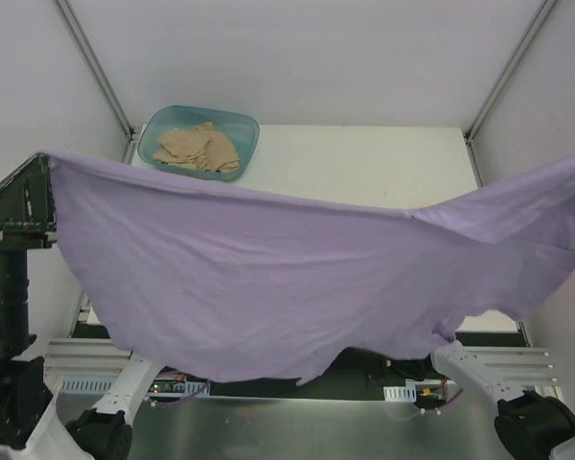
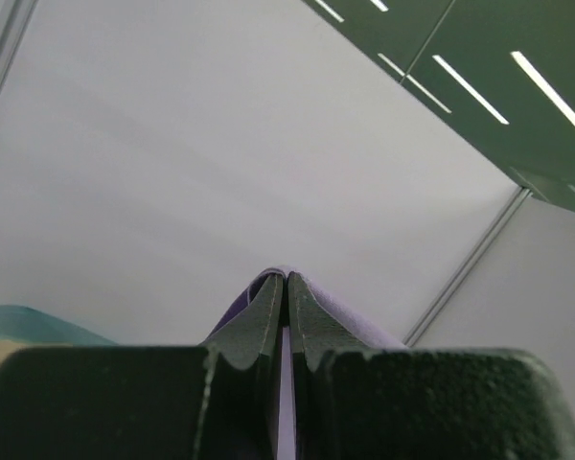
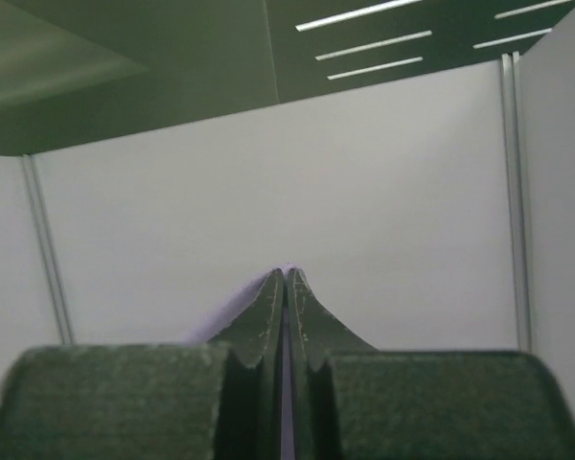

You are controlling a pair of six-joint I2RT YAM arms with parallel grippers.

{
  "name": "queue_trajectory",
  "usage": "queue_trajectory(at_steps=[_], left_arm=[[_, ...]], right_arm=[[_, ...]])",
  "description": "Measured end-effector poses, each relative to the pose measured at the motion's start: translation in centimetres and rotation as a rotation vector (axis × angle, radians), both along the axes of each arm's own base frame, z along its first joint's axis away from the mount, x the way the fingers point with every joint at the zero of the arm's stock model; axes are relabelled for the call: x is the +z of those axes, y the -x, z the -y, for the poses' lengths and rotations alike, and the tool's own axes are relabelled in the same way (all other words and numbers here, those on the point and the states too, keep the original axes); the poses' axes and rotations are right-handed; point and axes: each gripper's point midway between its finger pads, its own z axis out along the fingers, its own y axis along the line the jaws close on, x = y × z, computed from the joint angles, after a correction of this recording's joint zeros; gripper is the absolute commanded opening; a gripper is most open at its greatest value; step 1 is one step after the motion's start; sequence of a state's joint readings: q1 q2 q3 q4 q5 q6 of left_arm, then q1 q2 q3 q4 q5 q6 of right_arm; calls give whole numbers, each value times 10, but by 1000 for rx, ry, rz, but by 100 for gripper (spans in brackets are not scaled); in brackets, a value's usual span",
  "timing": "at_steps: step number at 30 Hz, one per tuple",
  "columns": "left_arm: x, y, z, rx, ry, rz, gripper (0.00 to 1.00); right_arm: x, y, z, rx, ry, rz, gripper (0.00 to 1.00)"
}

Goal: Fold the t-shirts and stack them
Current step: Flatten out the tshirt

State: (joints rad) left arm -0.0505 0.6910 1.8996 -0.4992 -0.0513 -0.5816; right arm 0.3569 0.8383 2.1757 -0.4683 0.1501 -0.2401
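Two grippers have your lavender t-shirt [image 1: 268, 278] stretched wide in the air above the table [image 1: 364, 163]; it hangs as a broad sheet between them, its lower edge sagging toward the arm bases; the left gripper [image 2: 286, 280] shows its fingers pressed together on a fold of purple cloth, and the right gripper [image 3: 285, 276] pinches a thin sliver of the same fabric; in the top view the right gripper itself lies past the frame edge, so trust the wrist view there. Judge the cloth as light, limp and stretchy; it will droop and swing rather than hold any shape, and a thin pinch could slip if you pull the span tighter. You are best placed holding it by the upper edge near the corners, as now, so it lays down flat. A tan t-shirt [image 1: 199, 149] sits crumpled in the teal tub [image 1: 153, 134] at the far left of the table, not yet folded.
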Motion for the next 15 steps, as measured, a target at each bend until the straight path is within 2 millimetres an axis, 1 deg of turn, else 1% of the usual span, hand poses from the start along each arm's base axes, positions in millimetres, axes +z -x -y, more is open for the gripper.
queue_trajectory(at_steps=[1,2,3,4,5,6,8,9,10,12,13,14,15], left_arm=[[-4,-12,0,2,-3,-26,0],[-8,-23,1,3,-4,-48,0],[-16,-38,1,8,-7,-85,0],[-26,-55,1,13,-9,-128,0],[-40,-80,0,22,-12,-182,0],[-54,-99,0,29,-15,-234,0],[-104,-159,0,48,-23,-394,0],[-134,-187,0,56,-27,-477,0],[-160,-208,-1,63,-30,-543,0],[-236,-251,-2,83,-41,-726,0],[-277,-268,-3,95,-47,-821,0],[-314,-279,-5,108,-54,-910,0],[-352,-286,-7,123,-60,-995,0]], right_arm=[[-1,-10,-1,-19,6,-15,1],[-3,-25,-2,-44,16,-40,1],[-8,-44,-5,-70,27,-70,1],[-15,-65,-7,-99,39,-106,1],[-24,-86,-11,-124,52,-146,1],[-37,-112,-16,-149,70,-195,1],[-77,-177,-30,-204,119,-330,1],[-101,-210,-37,-224,148,-402,1],[-124,-237,-42,-239,169,-465,1],[-186,-296,-48,-264,207,-622,1],[-220,-324,-49,-272,214,-703,1],[-260,-348,-49,-276,220,-791,1],[-297,-367,-48,-275,222,-873,1]])
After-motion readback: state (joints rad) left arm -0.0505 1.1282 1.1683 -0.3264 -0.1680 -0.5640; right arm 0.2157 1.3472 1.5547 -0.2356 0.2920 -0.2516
